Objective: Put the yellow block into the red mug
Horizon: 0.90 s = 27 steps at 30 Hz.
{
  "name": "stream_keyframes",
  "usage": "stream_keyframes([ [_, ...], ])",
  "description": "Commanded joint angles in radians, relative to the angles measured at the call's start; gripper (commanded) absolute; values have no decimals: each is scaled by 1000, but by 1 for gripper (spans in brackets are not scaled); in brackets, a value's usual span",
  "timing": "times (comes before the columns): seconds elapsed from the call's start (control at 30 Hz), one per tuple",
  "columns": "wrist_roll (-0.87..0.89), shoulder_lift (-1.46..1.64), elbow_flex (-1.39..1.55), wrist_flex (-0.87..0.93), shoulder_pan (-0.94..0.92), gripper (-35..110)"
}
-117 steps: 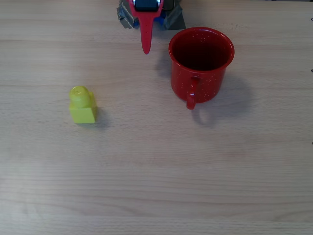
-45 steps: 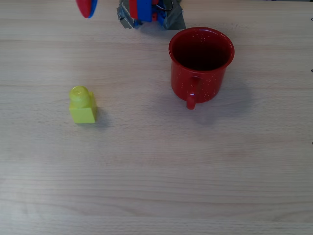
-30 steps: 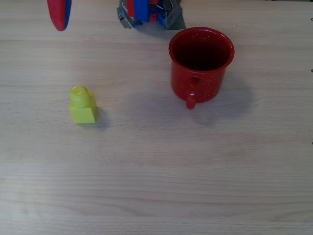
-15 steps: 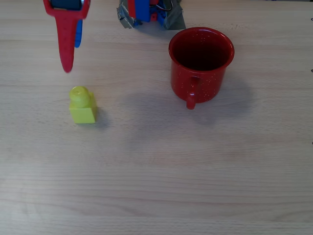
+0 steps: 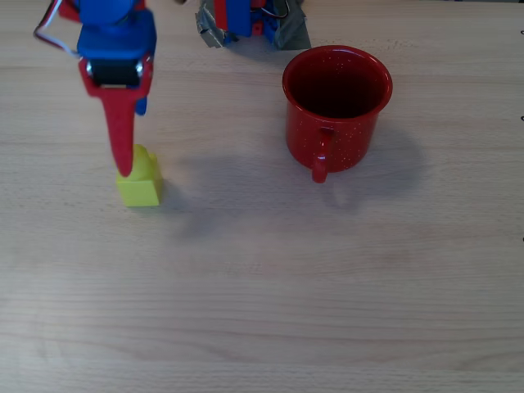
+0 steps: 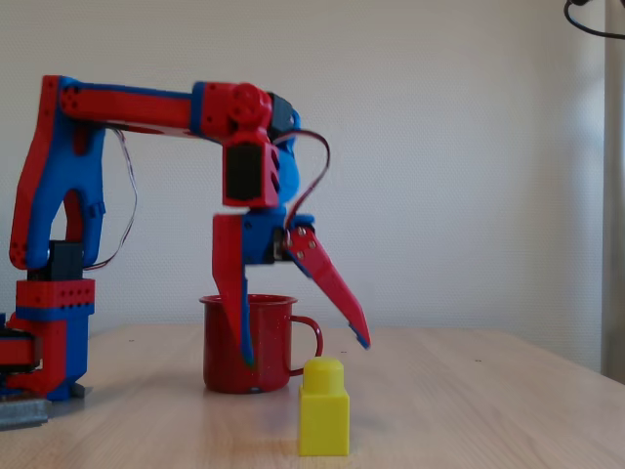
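Hanging above the wooden table (image 5: 344, 278), your gripper (image 6: 305, 354) has its two fingers spread wide apart with nothing between them. In the fixed view one red finger (image 6: 234, 298) points nearly straight down, its tip in front of the mug's wall, while the other slants out to the right and ends above and to the right of the block. Both tips are clear of the tabletop.

You will find the yellow block (image 5: 140, 181) standing upright on the table, stud up, at the left of the overhead view. In that view the straight finger's tip overlaps the block's stud from above; the fixed view shows the same tip to the left of the yellow block (image 6: 323, 408) and at about the height of its stud, so no contact is evident. The block sits roughly below the gap between the fingers, nearer the slanted one.

Your red mug (image 5: 336, 107) stands upright at the right of the overhead view, well apart from the block, its opening up and its dark inside holding nothing visible. Its handle points toward the bottom edge of that picture. In the fixed view the red mug (image 6: 266, 342) is behind the gripper and left of the block, handle to the right.

Your arm's base (image 5: 250, 20) sits at the top edge of the overhead view, just beside the mug's rim.
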<state>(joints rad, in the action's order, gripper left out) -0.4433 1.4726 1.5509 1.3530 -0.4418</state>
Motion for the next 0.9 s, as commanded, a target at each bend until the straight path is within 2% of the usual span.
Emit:
stream_keyframes([
  [0.0, -6, 17, -80, -17, -23, 43],
  [0.53, -6, -83, -52, -124, -12, 41],
  [0.87, -5, -107, -43, -170, 8, 35],
])
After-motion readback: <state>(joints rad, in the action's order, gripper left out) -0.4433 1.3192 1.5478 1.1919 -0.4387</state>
